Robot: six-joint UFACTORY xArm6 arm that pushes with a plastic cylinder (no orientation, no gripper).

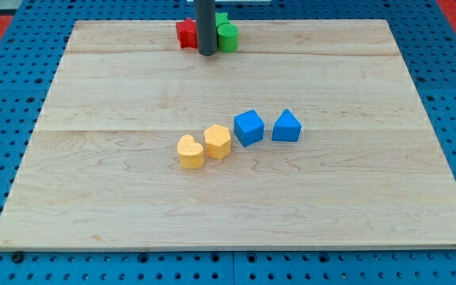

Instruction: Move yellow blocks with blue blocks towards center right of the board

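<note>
Two yellow blocks lie near the board's middle: a yellow heart-shaped block [190, 151] and a yellow block [218, 142] touching it on its right. To their right are a blue cube [248, 127] and a blue block with a pointed top [286, 126], a small gap between them. The four form a row slanting up to the view's right. My tip [207, 52] is at the view's top centre, far above this row, next to the red and green blocks.
A red block [185, 33] and a green block [227, 35] sit at the board's top edge, partly hidden behind the rod. The wooden board [93, 198] lies on a blue pegboard surface.
</note>
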